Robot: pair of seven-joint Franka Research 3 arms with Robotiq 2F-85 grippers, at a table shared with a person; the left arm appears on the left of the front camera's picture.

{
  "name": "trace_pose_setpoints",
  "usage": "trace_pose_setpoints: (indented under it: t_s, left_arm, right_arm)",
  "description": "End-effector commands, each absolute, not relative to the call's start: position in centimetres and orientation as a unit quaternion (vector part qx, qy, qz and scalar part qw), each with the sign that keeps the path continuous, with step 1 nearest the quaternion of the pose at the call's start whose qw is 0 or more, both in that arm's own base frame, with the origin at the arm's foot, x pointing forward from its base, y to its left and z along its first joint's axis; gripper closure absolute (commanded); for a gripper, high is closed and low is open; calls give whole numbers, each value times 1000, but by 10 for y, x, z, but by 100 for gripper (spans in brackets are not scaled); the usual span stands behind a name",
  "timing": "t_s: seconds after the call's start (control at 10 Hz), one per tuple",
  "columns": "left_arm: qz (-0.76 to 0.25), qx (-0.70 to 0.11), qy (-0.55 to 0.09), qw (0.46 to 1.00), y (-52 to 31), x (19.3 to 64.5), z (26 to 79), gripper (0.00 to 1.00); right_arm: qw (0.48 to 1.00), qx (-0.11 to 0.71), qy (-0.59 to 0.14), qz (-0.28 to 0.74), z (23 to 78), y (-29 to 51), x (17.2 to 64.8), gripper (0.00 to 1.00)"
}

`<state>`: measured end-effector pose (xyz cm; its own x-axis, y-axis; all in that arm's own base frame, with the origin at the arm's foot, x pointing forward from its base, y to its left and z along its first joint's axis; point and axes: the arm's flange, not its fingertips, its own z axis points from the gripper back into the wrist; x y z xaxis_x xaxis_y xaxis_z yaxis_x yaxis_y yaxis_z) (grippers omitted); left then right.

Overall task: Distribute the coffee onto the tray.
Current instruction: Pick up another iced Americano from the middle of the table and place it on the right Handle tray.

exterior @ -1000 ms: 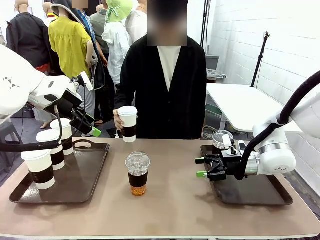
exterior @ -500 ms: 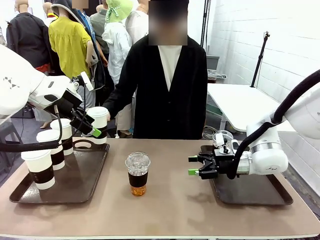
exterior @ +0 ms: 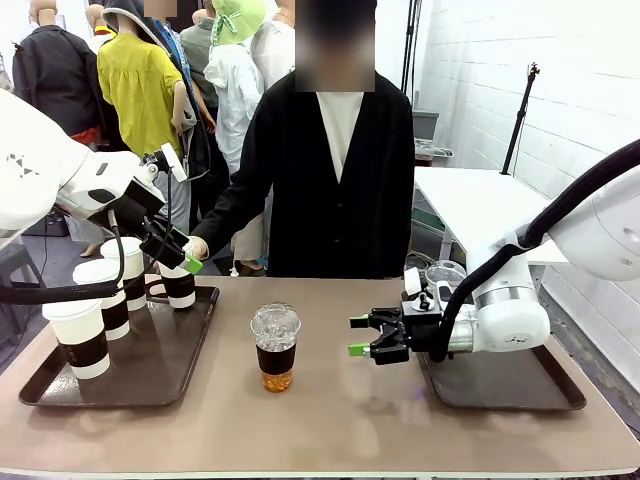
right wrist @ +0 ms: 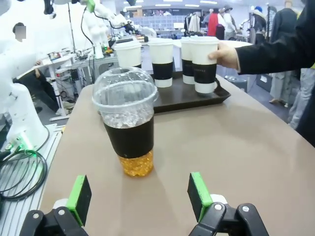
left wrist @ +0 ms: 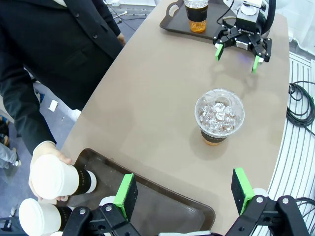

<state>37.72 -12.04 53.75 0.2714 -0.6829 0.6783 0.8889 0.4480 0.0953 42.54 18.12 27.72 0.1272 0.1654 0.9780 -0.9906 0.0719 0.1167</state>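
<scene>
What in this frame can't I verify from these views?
Front view: the right arm hides the iced drink on the right tray, except its dome.
Front view: the left end effector covers the top of the paper cup in the person's hand; whether it stands on the left tray is unclear.

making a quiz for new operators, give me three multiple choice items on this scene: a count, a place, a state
1. How many white paper cups are at the left tray, counting the one in the person's hand?
A two
B four
C six
2. Where does the nearer iced drink stand?
A on the left tray
B on the bare table
C in the person's hand
3. How is the right end effector?
A open, empty
B shut on a lid
C shut on a sleeve
Answers: 1 B, three standing plus one held; 2 B, tabletop all around it; 3 A, green pads apart, nothing between.
</scene>
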Motion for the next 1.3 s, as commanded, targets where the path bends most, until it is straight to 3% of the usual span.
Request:
trace_pose_setpoints:
  t_s: [0.0,1.2]
  left_arm:
    - [-506,-156,-333,780,-118,378,537,0]
    - [-506,-156,-333,780,-118,378,537,0]
  right_arm:
    - [578,462,-453,498,270,200,426,0]
    - [569,489,-450,485,239,273,438,0]
